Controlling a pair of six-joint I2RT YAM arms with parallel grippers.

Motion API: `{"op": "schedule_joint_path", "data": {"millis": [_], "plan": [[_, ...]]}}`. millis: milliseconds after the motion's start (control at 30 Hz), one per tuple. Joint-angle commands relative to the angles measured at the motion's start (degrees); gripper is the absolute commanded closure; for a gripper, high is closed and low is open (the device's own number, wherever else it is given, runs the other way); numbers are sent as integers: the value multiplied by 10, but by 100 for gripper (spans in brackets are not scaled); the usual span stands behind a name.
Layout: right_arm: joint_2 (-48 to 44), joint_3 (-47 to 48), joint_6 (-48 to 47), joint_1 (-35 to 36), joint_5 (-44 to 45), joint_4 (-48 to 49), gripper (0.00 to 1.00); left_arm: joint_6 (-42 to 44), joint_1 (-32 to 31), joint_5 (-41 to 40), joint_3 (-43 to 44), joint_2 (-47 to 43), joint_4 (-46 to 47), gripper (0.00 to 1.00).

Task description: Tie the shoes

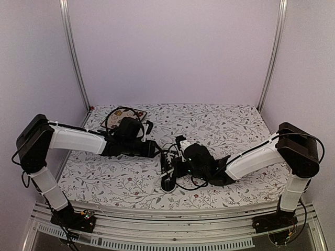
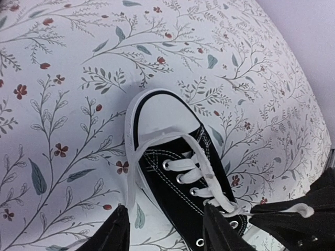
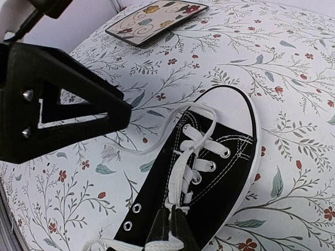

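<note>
The black sneaker (image 1: 168, 170) with white toe cap lies on the floral cloth between both arms. In the left wrist view the shoe (image 2: 172, 172) points away, and a loose white lace (image 2: 131, 172) loops along its left side. My left gripper (image 2: 167, 232) is open, with its fingers either side of the shoe's left flank and nothing in it. My right gripper (image 3: 171, 209) is shut on a white lace (image 3: 180, 172) over the shoe's (image 3: 225, 172) tongue. In the top view the left gripper (image 1: 156, 149) and the right gripper (image 1: 180, 157) are close together.
A square floral plate (image 3: 157, 15) lies at the far left of the cloth, partly under the left arm in the top view (image 1: 137, 112). The left gripper's (image 3: 63, 104) black body fills the upper left of the right wrist view. Cables hang near the shoe.
</note>
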Motion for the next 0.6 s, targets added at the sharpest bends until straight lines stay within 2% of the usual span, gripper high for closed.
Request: {"op": "schedule_joint_path", "data": {"millis": [0, 200, 367, 567], "plan": [[-17, 1, 9, -6, -4, 7, 98, 71, 8, 16, 48, 56, -32, 52], [-17, 7, 14, -8, -11, 0, 98, 93, 24, 32, 106, 129, -52, 54], [-16, 12, 15, -9, -16, -3, 98, 95, 34, 26, 120, 153, -54, 58], [-11, 18, 15, -10, -19, -5, 98, 94, 44, 40, 121, 162, -43, 76]]}}
